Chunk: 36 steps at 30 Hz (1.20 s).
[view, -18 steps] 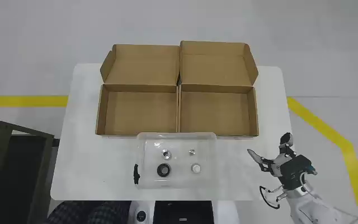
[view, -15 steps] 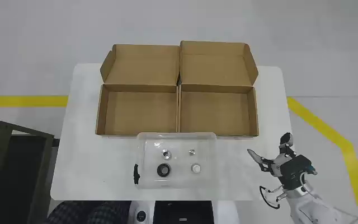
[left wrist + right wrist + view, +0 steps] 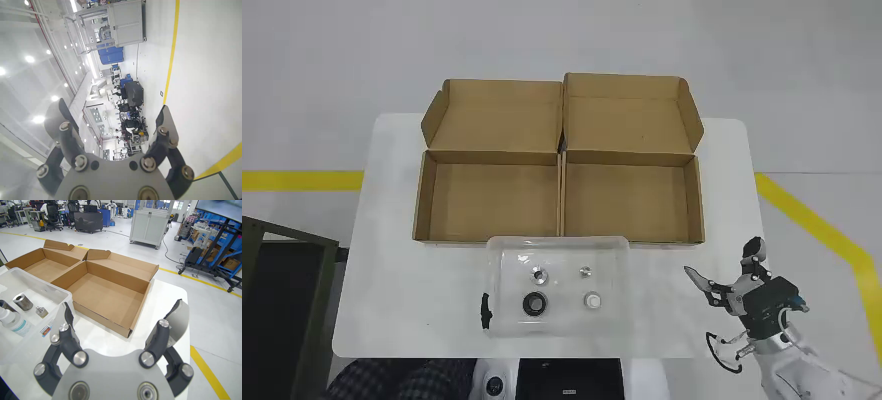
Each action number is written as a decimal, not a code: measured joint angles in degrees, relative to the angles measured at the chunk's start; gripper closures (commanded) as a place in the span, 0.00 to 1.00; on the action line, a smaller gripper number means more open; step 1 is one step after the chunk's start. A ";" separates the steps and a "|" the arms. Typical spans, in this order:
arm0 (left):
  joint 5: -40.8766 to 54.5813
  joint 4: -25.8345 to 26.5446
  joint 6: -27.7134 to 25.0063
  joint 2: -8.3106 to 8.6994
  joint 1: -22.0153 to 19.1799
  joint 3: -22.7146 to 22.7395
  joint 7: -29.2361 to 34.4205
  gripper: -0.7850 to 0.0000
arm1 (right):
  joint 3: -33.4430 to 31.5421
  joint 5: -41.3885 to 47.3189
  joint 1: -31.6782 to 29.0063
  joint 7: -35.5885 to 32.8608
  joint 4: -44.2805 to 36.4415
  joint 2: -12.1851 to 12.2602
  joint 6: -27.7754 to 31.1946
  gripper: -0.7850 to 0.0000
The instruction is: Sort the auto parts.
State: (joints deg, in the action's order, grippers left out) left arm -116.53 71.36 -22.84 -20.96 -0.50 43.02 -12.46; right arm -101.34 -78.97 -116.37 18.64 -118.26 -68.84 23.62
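At the near edge of the worktop [image 3: 392, 280], your clear bin [image 3: 557, 240] holds all four parts: a steel bush [image 3: 539, 272], a small stud [image 3: 585, 270], a black ring [image 3: 535, 303] and a white bottle-like piece [image 3: 592, 299]. Behind it, the left box [image 3: 487, 200] and the right box [image 3: 627, 200] lie open with bare floors. I judge that no sorting is done and every part is yet to be moved. Your right gripper [image 3: 718, 257] hangs over the worktop's near right corner, well apart from the bin, fingers spread wide and holding nothing. Your left gripper [image 3: 113, 104] points out at the room, likewise wide apart and empty.
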 measured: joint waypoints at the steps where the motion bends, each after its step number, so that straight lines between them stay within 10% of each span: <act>1: 0.00 0.00 0.00 0.00 0.00 0.00 0.00 0.00 | 0.00 0.00 0.00 0.00 0.00 0.00 0.00 0.00; 36: 0.00 0.00 0.00 0.00 0.00 0.00 0.00 0.00 | 16.76 -0.62 19.01 -41.34 -9.21 3.33 32.79 0.00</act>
State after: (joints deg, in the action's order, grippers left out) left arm -116.53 71.36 -22.84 -20.96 -0.50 43.02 -12.46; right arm -84.58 -79.59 -97.36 -22.71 -127.47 -65.52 56.41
